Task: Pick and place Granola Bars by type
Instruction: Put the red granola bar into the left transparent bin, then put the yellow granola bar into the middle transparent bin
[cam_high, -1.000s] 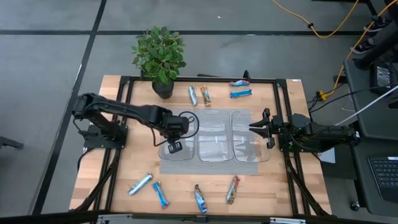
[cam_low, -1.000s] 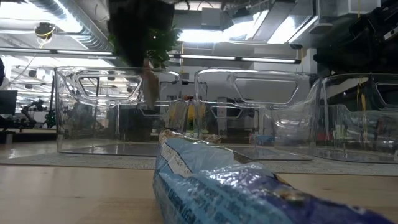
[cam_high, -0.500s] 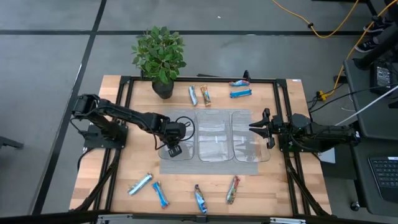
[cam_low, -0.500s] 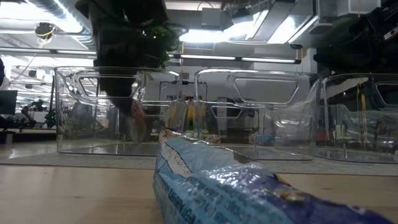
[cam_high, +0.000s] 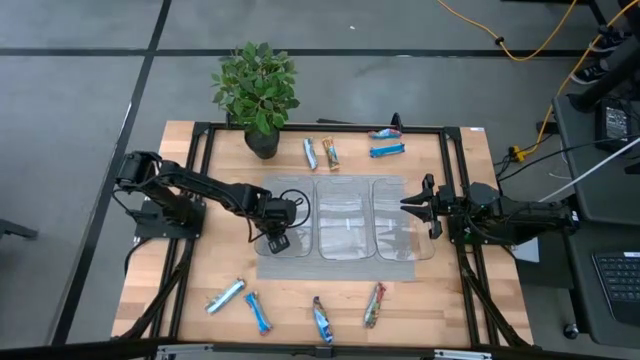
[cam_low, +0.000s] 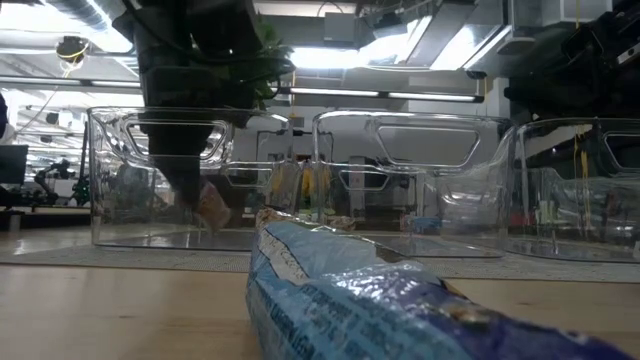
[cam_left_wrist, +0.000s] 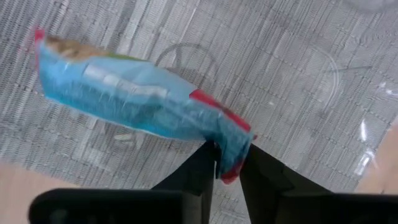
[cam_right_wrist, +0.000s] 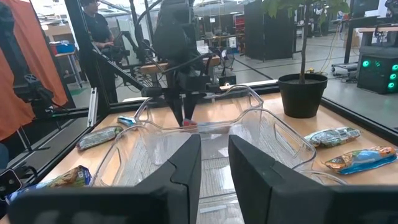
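Left gripper was lowered inside the leftmost of three clear bins, which stood side by side on a grey mat at table centre. Per left wrist view, fingers were set narrow and pinched the red end of a blue granola bar; rest of wrapper stuck out sideways over the bin floor. Whether the bar touched the floor: cannot tell. Low view showed the arm's dark bulk reaching down into the same bin.

Right gripper waited at the outer edge of the rightmost bin, well above its rim. Fingers stood a narrow gap apart, nothing between them.

Remaining bars, high view:
- Far edge of table: silver-blue bar just beside brown-orange bar; further right, two blue bars, one above the other, close together.
- Near edge: silver-blue bar, blue bar, blue bar, green/red bar, all lying apart from one another.

The near-edge blue bar filled the foreground of low view.

Potted plant stood at far-left corner of table. A person was visible in the room beyond, in right wrist view.
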